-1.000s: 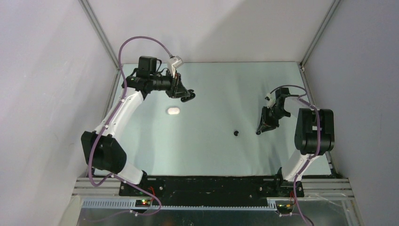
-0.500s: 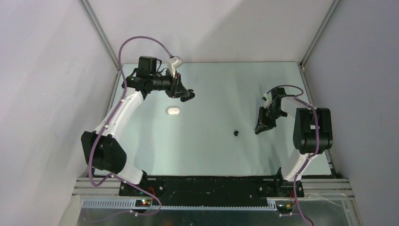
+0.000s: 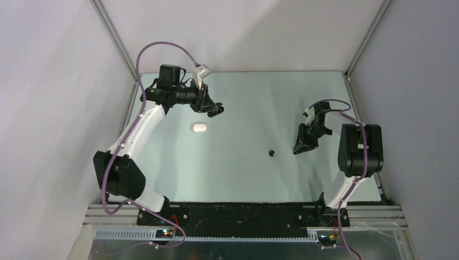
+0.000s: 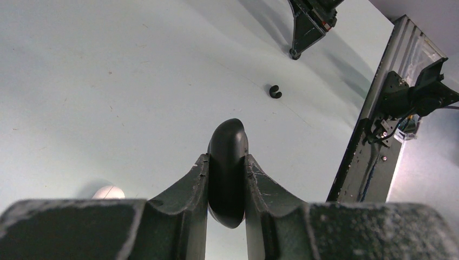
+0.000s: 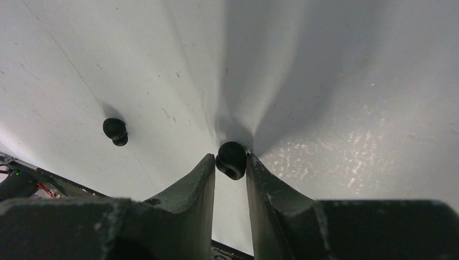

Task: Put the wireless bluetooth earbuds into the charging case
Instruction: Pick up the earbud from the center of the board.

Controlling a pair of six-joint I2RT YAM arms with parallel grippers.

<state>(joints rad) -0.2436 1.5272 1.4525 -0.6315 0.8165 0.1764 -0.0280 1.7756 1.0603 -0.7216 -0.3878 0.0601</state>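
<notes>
Two black buds show: the right gripper point(image 5: 231, 162) pinches one black earbud point(image 5: 231, 160) near the table's point(image 3: 243, 97) right edge, and the loose earbud point(image 3: 272, 153) lies nearer centre. Meanwhile the left gripper point(image 4: 226, 161) clamps the black charging case point(image 4: 227, 141). Buds look tiny, light, slick: grip across the rounded body. No readable markings.

The right pincer point(image 3: 297, 151), apparently gripping a black earbud point(image 5: 231, 160), has edged slightly left.

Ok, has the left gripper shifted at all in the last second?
No. The left gripper, shut on the black charging case, keeps its spot just beyond and right of the white charging case.
</notes>
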